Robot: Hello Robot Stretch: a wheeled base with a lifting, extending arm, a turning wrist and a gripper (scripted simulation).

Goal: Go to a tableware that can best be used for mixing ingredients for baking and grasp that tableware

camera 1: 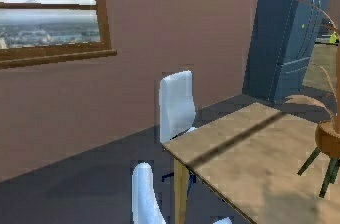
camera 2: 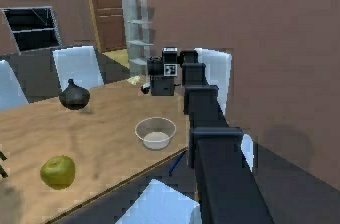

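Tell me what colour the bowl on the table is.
The bowl is white; arm side view.

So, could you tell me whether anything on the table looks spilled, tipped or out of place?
Nothing stands out. The white bowl, green apple and dark round pot sit normally on the wooden table, with no spill or damage visible.

Pale bowl (camera 2: 157, 133) — upright on table (camera 2: 88, 140)

Two near, downward views; same table (camera 1: 246, 150)
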